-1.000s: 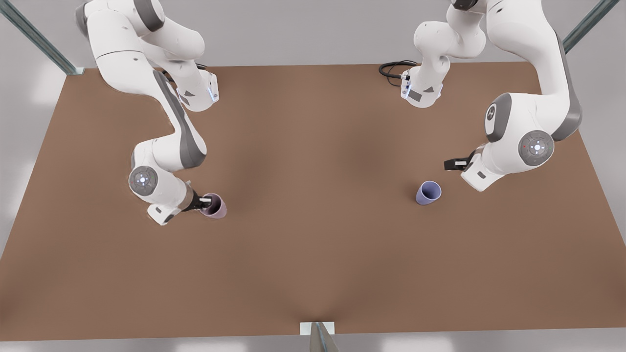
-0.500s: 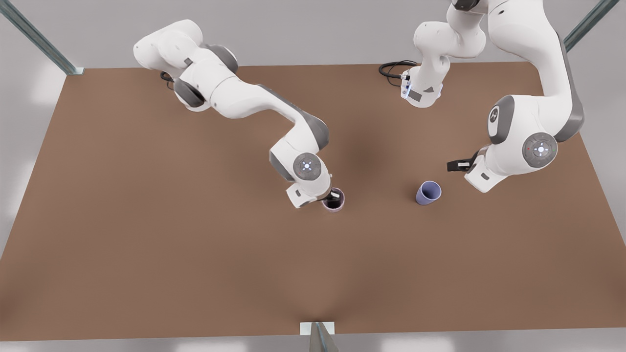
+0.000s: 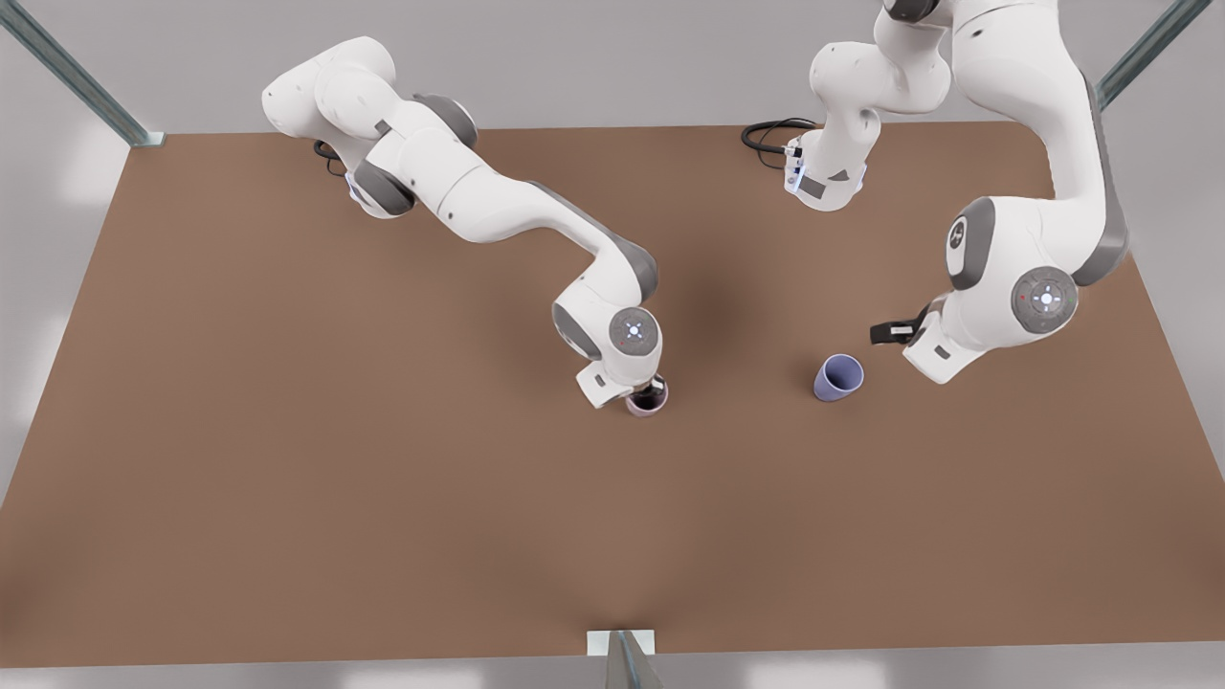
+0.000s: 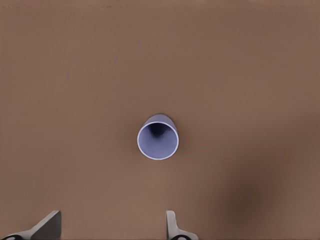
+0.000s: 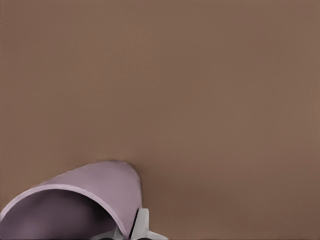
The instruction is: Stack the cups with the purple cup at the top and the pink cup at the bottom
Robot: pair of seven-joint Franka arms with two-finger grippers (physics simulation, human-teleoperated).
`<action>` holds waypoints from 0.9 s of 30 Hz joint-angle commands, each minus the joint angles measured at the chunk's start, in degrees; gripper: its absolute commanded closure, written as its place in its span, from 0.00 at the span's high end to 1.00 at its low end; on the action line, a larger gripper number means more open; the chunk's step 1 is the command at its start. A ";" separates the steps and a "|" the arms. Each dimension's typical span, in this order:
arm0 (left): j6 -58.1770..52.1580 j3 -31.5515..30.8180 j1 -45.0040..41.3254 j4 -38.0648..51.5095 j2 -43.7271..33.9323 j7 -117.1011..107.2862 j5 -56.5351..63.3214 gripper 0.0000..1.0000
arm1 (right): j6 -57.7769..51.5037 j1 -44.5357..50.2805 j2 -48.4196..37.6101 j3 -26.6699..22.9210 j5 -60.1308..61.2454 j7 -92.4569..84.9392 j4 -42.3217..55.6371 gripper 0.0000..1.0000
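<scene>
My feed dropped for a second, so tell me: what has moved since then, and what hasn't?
The right tool, shut on the pink cup, carried it from the front view's left toward the table's middle. The purple cup stayed put. The left tool still hovers open beside it.

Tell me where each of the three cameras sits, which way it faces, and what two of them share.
Front view: high off the arms, looking steeply down on the brown table; both white arms show, the right gripper on the pink cup, the left gripper near the purple cup.
Left wrist view: on the left arm, looking down at the upright purple cup; its two parted fingertips show.
Right wrist view: on the right arm, close behind the pink cup, a finger on its wall.
Shared: each wrist view shares its cup with the front view.
</scene>
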 commanded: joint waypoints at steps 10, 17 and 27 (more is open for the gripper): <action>21.89 -0.08 -0.01 -16.38 -1.55 0.04 -0.69 1.00 | 0.09 0.31 -0.10 -0.08 -0.98 0.20 -1.30 1.00; 26.81 -0.08 2.45 -20.95 -0.05 0.65 -0.78 1.00 | 2.44 -22.61 -32.51 0.54 0.16 -21.31 -33.79 1.00; 32.96 -0.08 3.15 -25.35 3.11 0.65 -0.78 1.00 | -8.43 -45.39 -45.89 0.19 5.79 -59.48 -34.17 1.00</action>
